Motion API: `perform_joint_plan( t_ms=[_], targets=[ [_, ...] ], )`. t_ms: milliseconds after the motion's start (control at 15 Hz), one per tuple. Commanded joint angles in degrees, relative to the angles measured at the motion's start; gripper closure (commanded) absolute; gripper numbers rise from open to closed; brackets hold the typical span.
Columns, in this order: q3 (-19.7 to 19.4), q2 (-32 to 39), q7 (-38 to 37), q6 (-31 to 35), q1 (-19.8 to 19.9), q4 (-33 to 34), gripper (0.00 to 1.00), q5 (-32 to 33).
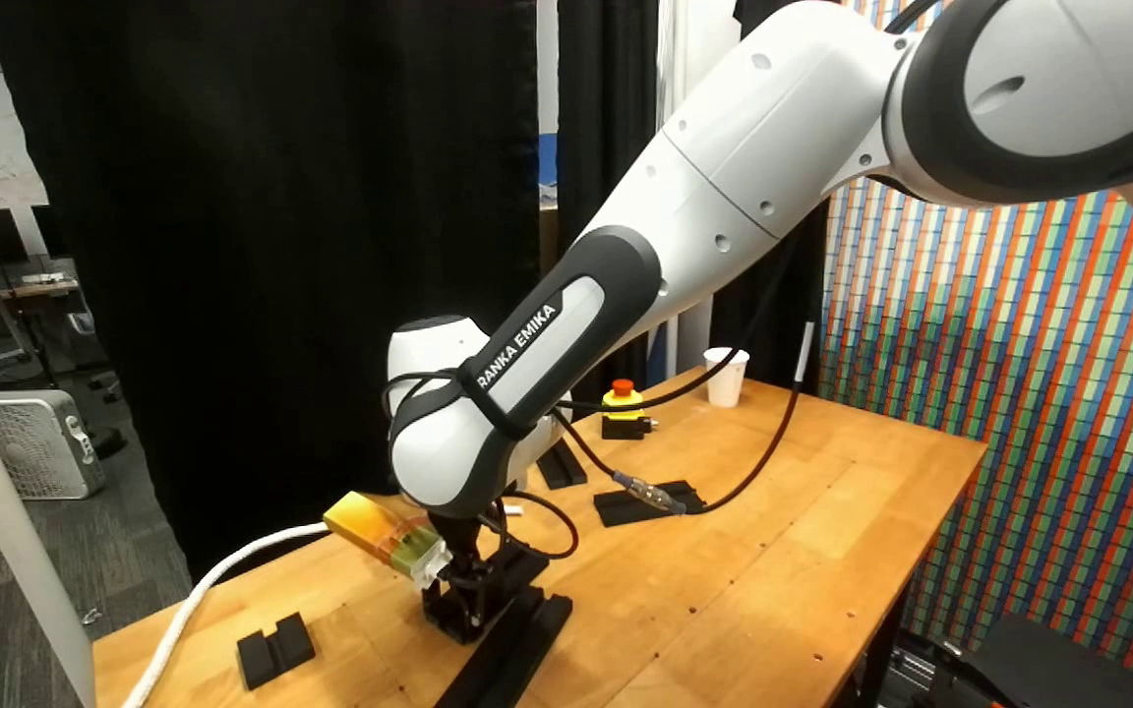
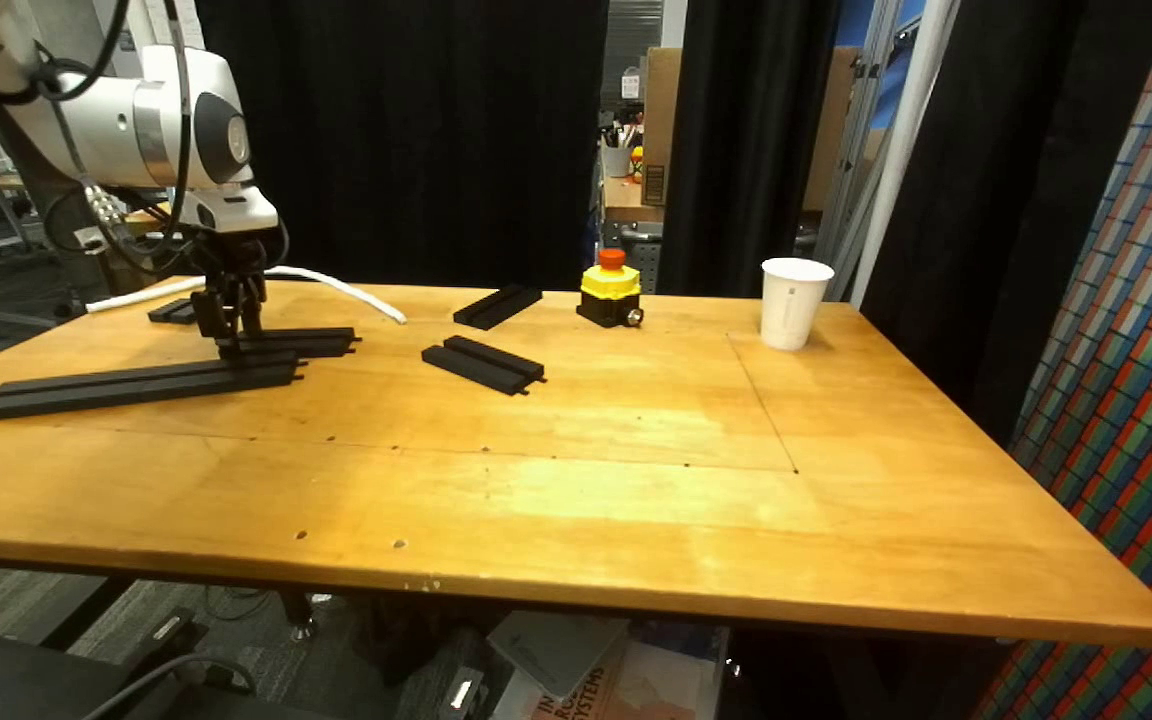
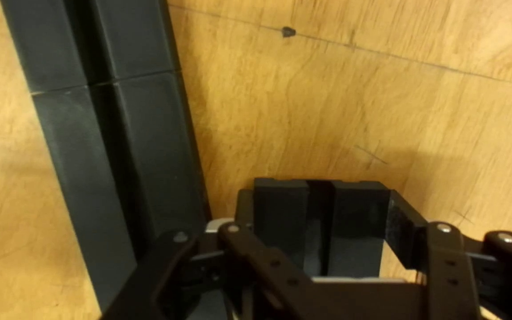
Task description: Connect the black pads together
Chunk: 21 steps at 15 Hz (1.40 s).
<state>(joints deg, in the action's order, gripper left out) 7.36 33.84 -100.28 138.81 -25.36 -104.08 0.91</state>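
Observation:
My gripper (image 3: 320, 218) points down with its fingers on the two long sides of a short black pad (image 3: 358, 253) with a central groove. Both fingers appear to touch it, and it lies on or very near the table. This pad also shows in an exterior view (image 2: 311, 343). Beside it, apart and at a slight angle, lies a long black bar (image 3: 158, 146) of pads joined end to end, with a thin seam; it also shows in both exterior views (image 1: 507, 654) (image 2: 146, 385). Other loose black pads lie on the table (image 2: 483, 366) (image 2: 499, 307) (image 1: 274, 650).
A red-and-yellow button box (image 2: 610, 290) and a white cup (image 2: 794, 303) stand on the wooden table (image 2: 636, 530). A white cable (image 1: 208, 585) runs over its edge. Black curtains (image 2: 396, 140) hang behind the table. The robot's own dark cable hangs over one pad in an exterior view.

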Motion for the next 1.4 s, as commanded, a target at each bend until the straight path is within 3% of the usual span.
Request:
perform_joint_plan(
  t_ms=[0,600,1333],
  targets=[
    [-1.09,-0.32,4.79,-0.64,0.99,1.09,0.55,1.52],
    [-4.6,-2.0,17.67,0.76,6.69,-0.56,0.55,1.62],
    [-5.42,-8.57,29.38,4.83,13.38,-12.62,0.55,-1.69]
  ],
)
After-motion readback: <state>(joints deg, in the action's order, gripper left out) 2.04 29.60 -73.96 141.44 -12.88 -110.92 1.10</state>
